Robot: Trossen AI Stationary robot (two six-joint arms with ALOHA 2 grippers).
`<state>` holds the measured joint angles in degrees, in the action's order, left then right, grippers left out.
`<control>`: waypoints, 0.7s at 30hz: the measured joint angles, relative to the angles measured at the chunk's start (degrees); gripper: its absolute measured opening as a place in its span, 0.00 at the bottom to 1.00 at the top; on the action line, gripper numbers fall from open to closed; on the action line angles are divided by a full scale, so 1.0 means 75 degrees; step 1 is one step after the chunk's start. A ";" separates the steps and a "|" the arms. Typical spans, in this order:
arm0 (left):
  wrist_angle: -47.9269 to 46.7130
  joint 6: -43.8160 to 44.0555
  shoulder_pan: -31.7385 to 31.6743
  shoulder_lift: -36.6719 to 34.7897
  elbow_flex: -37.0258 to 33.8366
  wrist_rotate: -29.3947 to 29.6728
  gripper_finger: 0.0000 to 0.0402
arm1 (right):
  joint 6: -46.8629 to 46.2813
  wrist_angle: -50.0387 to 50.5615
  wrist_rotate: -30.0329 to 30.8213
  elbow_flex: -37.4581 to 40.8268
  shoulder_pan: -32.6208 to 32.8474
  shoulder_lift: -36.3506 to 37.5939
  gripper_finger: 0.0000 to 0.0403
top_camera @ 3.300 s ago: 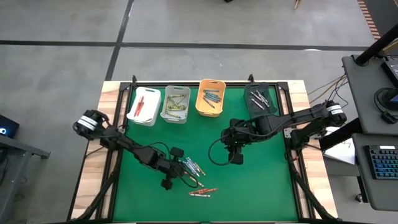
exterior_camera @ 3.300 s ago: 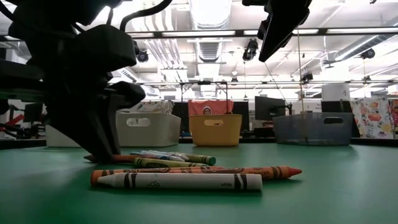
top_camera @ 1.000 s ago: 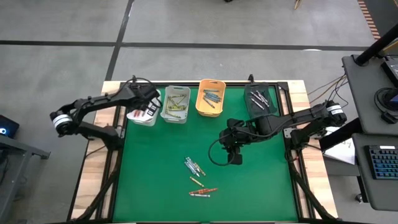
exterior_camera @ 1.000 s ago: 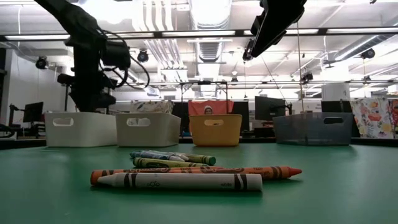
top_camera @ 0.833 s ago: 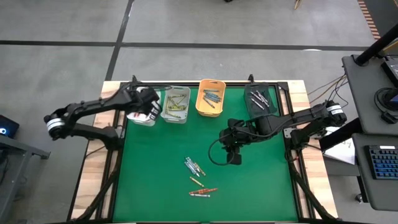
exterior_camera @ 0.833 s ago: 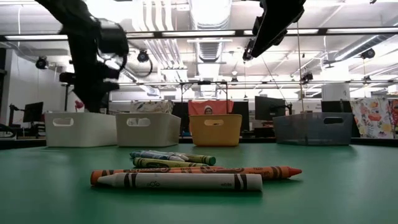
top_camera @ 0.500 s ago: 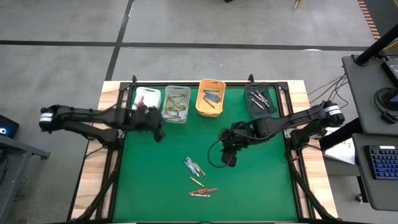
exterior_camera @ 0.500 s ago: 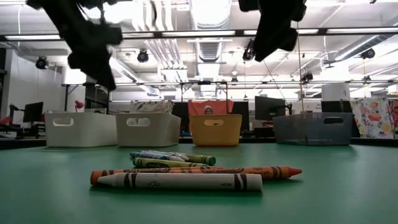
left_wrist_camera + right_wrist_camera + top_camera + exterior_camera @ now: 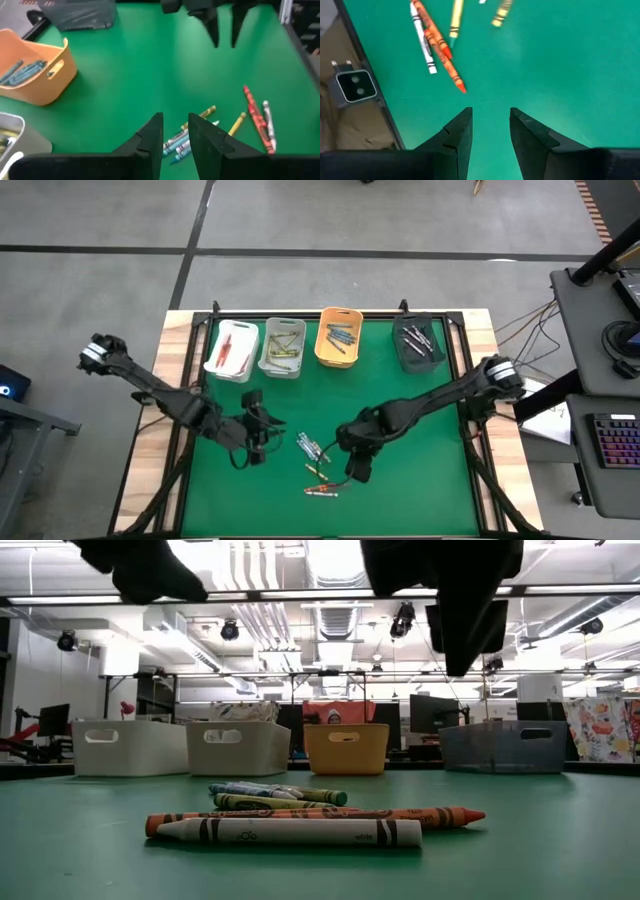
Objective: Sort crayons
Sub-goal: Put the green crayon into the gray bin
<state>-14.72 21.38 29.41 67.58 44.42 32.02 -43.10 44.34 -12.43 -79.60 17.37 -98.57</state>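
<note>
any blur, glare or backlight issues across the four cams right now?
Low view: bright ceiling lights leave both arms as black silhouettes; white paper-wrapped crayon up front is sharp. Right wrist view: yellow crayon at the edge is smeared. High view: even light, no glare on green table mat.

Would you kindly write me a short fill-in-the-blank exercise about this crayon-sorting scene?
1. The bin holding blue crayons is ____ in colour.
2. The loose crayons lie on a ____ mat.
3. Red crayons sit in the ____ bin.
4. Both the left tool and the right tool hold ____.

Missing words: orange; green; white; nothing
</note>
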 joint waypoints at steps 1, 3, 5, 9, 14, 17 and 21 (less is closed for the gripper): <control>-0.0010 0.0047 0.0058 0.0112 0.0000 0.0060 0.18 | 0.0122 0.0010 0.0000 -0.0139 0.0056 -0.0167 0.29; 0.0022 0.0189 0.0107 0.0338 0.0000 0.0147 0.18 | 0.0710 0.0027 -0.0001 -0.0425 0.0191 -0.0492 0.29; 0.0036 0.0351 0.0123 0.0546 0.0000 0.0145 0.18 | 0.1525 0.0058 0.0024 -0.0658 0.0383 -0.0751 0.29; 0.0149 0.0631 0.0162 0.0955 0.0000 0.0143 0.18 | 0.2404 0.0043 0.0459 -0.0981 0.0843 -0.1168 0.29; 0.0604 0.0548 0.0344 0.1443 0.0000 0.0038 0.18 | 0.2162 -0.0010 0.1624 -0.1199 0.1139 -0.1402 0.29; 0.0920 0.0301 0.0512 0.1732 0.0000 -0.0135 0.18 | 0.1531 -0.0083 0.2087 -0.1386 0.1196 -0.1493 0.29; 0.1452 0.0071 0.0749 0.2093 0.0000 -0.0243 0.18 | 0.0870 -0.0468 0.2302 -0.1562 0.1231 -0.1638 0.29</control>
<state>-3.83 21.91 35.02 83.27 44.42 30.19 -36.58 40.83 4.84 -91.32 26.60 -110.86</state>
